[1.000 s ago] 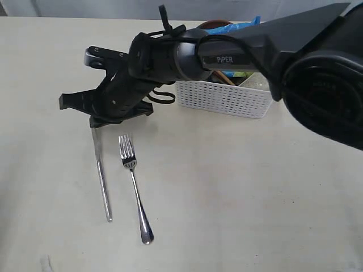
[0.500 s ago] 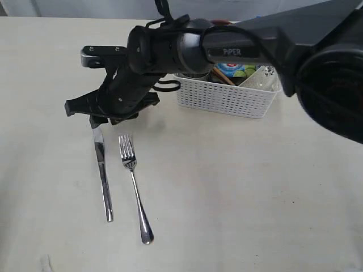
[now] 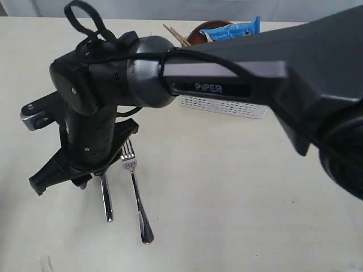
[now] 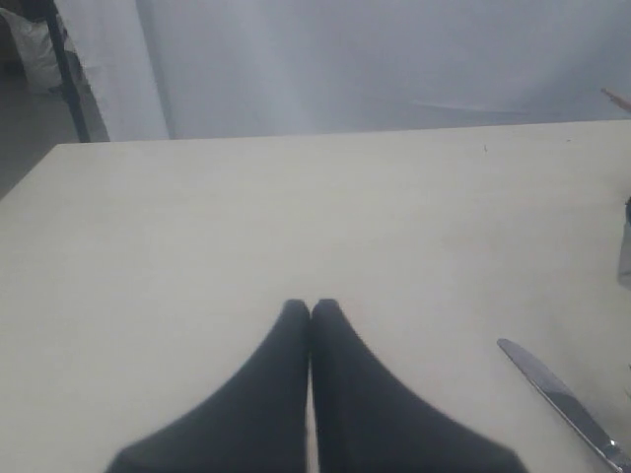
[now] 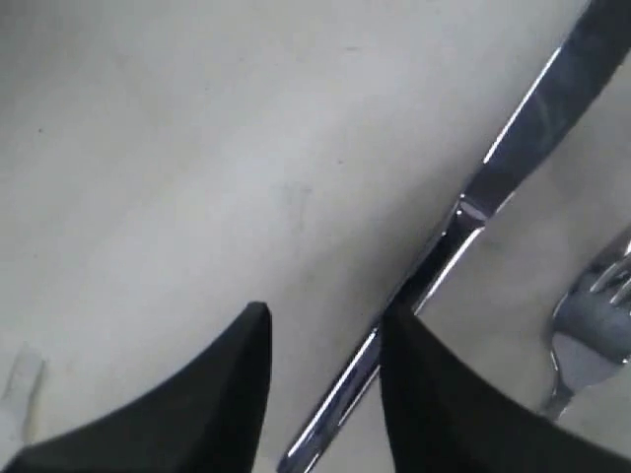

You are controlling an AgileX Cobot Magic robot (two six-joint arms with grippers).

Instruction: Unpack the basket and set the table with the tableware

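Note:
A steel knife lies flat on the table, with a steel fork beside it on its right. My right gripper hovers just above the knife, open; the handle runs between its fingers, close by one of them. In the exterior view the right arm covers the knife's blade, and only the handle shows. At the back stands the white basket with chopsticks and a brown plate sticking out. My left gripper is shut and empty over bare table, the knife tip off to one side.
A blue chip bag lies on top of the basket. A small white scrap sits near the table's front edge, left of the cutlery. The right arm's long black link crosses above the basket.
The right arm has swung forward and left along the knife and now covers its blade. Its jaws have come apart. Knife and fork have not moved.

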